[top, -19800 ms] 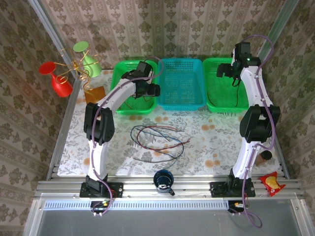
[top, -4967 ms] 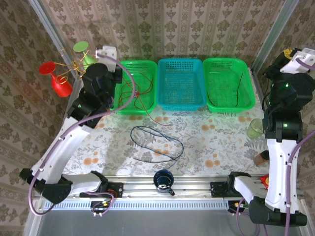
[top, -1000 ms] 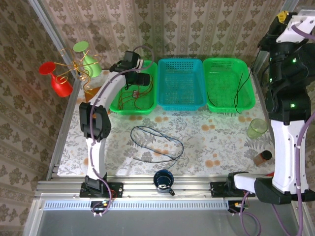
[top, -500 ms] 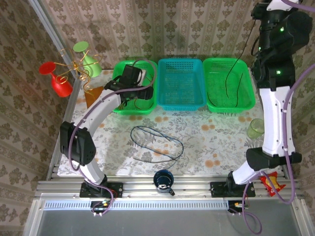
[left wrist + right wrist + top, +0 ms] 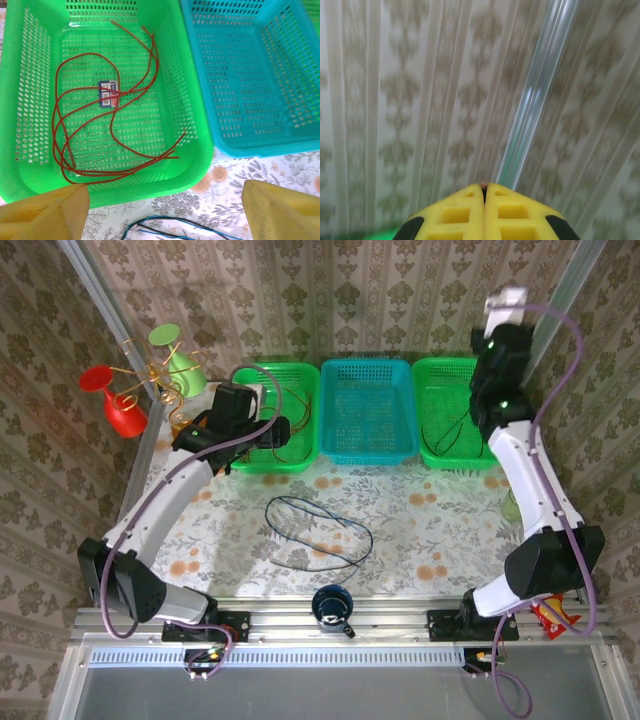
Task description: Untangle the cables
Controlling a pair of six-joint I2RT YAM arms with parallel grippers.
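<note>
1. Moved since half a second back: right arm, down from the top of frame to high above the right green basket (image 5: 430, 455); left arm, swung out low to the left, hand kept over the left green basket (image 5: 197, 130).
2. Left hand (image 5: 161, 186): hangs wide open, holding nothing, yellow fingers (image 5: 45, 210) at both lower corners of the wrist view. Reads as a finished drop, since the red cable (image 5: 131, 90) lies whole inside that basket, coiled loosely over a small label.
3. Right hand (image 5: 484, 192): fingertips pressed together, aimed at the wall. Tiny dark speck at the seam; cannot tell whether cable.
4. Black cable (image 5: 452, 430): loops in the right green basket, one end rising toward the right arm. Probably being set down there, one colour per basket.
5. Dark blue cable (image 5: 290, 499): lies as a loose loop mid-table with a darker strand alongside, well apart from both hands. Likely meant for the teal basket (image 5: 330, 410) between the green ones; nothing seen in it.
6. Table (image 5: 420, 530): floral cloth, aluminium rails along the near edge, dark blue cup (image 5: 332, 605) standing on them, snack packet (image 5: 548, 612) by the right base.
7. Room: damask wallpaper on three sides, metal corner posts, gold wire stand (image 5: 150, 375) with red and green cups at far left.
</note>
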